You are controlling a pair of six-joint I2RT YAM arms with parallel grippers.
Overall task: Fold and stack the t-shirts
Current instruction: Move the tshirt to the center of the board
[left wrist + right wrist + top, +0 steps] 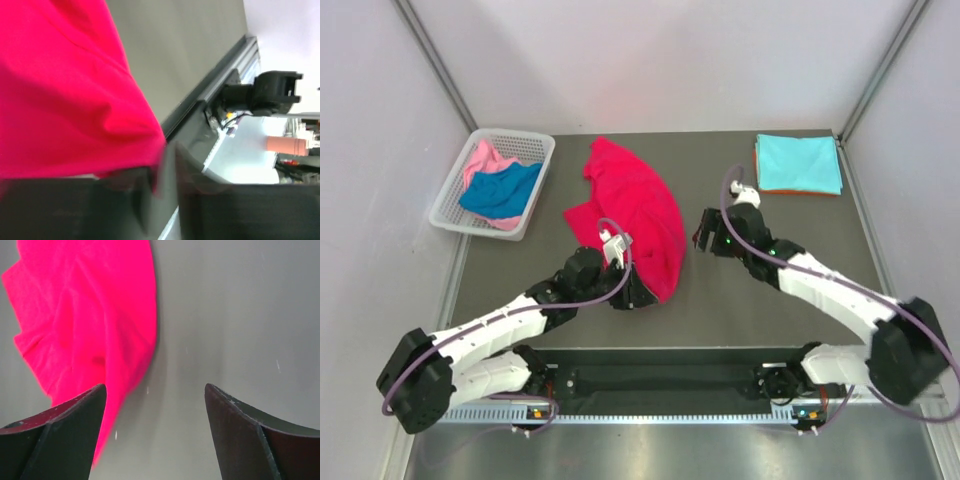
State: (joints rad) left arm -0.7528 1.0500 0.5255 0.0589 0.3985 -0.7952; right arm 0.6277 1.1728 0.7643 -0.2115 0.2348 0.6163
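So far, I'd say the job is under halfway: two shirts look finished, one is being worked, and two haven't been started. At the upper right of the top view the turquoise t-shirt (798, 163) lies folded flat and square, with a thin edge of the orange t-shirt (800, 191) showing beneath it, so that seems to be the stack. The crimson t-shirt (635, 205) lies in the middle of the grey table (750, 300), rumpled and fanned out in a rough wedge rather than squared, so I judge its fold barely begun. The left gripper (162, 200) sits at the shirt's lower edge. In its own wrist view the fingers are nearly together, with a corner of red cloth right at the narrow gap, but the picture is blurred and I cannot tell whether it is pinching the fabric or has let go. The right gripper (155, 390) hangs just beside the shirt's right edge, jaws spread wide over bare table, grasping nothing. At the upper left, the pink t-shirt (485, 160) and royal blue t-shirt (500, 190) lie bunched in the white lattice basket (445, 215), unfolded and waiting their turn.
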